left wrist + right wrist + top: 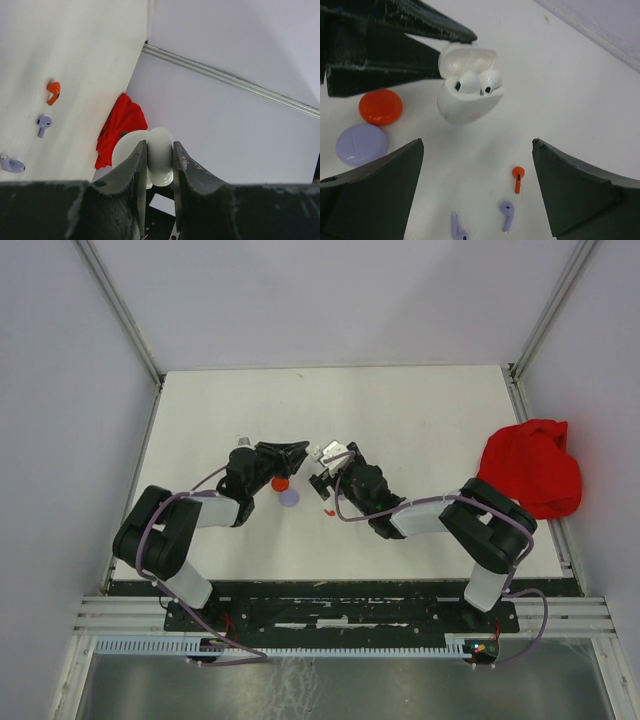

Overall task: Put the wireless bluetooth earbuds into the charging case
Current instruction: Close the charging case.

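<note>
The left gripper [160, 146] clamps its fingers on the white charging case [467, 102], a glossy rounded shell held with its lid hinged open. Two white earbuds [470, 83] sit side by side in its wells, dark tips showing. The right gripper [477, 145] faces the case with fingers spread wide, holding nothing. On the white table [420, 420] near it lie one red earbud [518, 178] and two purple earbuds [506, 215], small stemmed pieces. A red disc [381, 106] and a purple disc [362, 144] rest beside the case.
</note>
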